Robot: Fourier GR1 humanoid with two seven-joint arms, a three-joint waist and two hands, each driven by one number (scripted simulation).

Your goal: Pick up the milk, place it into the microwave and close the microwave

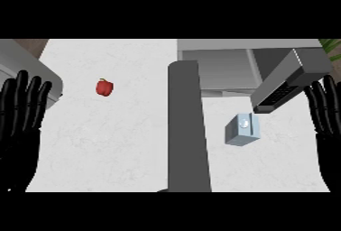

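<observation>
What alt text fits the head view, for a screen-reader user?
A milk carton stands untouched on the white counter in front of an open microwave. A red bell pepper lies farther left; the left hand and right hand rest open at the view's edges, fingers up.

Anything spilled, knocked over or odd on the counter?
Nothing stands out. The milk carton sits on the counter in front of the open microwave, with no spill around it. The red pepper lies apart at the left.
</observation>
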